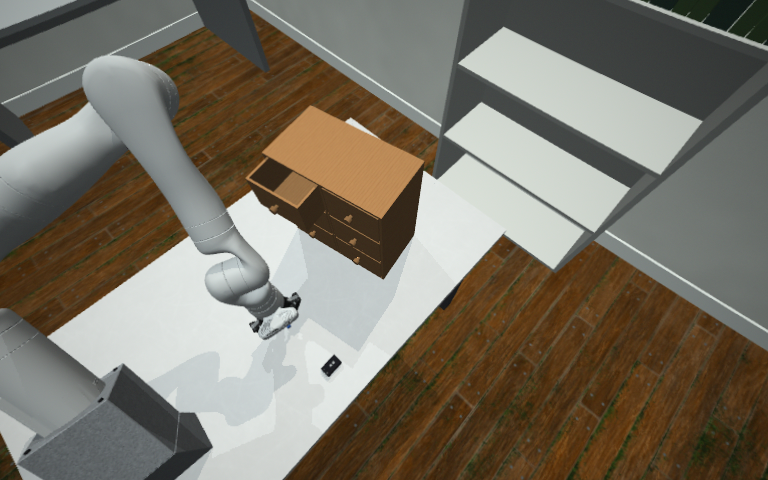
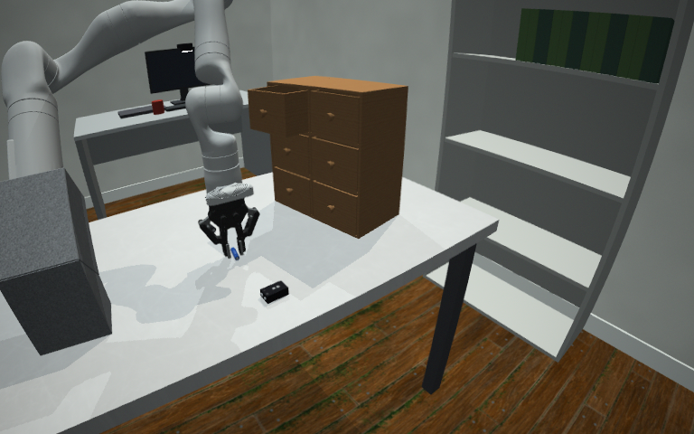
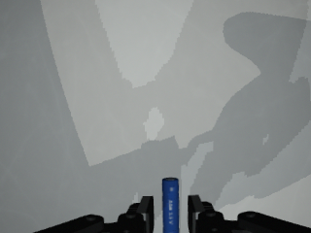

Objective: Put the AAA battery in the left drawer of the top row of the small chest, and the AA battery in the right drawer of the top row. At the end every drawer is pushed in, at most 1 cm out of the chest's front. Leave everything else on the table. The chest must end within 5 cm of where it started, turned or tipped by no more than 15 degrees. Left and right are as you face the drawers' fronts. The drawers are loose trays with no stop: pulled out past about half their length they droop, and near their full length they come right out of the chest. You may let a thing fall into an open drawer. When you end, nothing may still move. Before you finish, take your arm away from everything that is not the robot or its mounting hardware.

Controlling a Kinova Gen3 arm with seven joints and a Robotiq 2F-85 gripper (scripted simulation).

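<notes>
Between the gripper's (image 1: 281, 323) (image 2: 234, 251) (image 3: 170, 214) parted fingers lies a blue battery (image 1: 288, 326) (image 2: 234, 253) (image 3: 170, 206)

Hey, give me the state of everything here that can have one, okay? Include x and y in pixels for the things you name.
Top left drawer (image 1: 277, 195) (image 2: 266, 120): pulled out
Other five drawers (image 1: 367, 226) (image 2: 334, 134): pushed in
Chest (image 1: 345, 152) (image 2: 380, 153): upright
Fingers (image 2: 241, 247): open, a gap either side of the battery
Blue battery (image 2: 234, 253) (image 3: 170, 204): between the fingers, not gripped
Monitor (image 2: 166, 71): screen dark
</notes>
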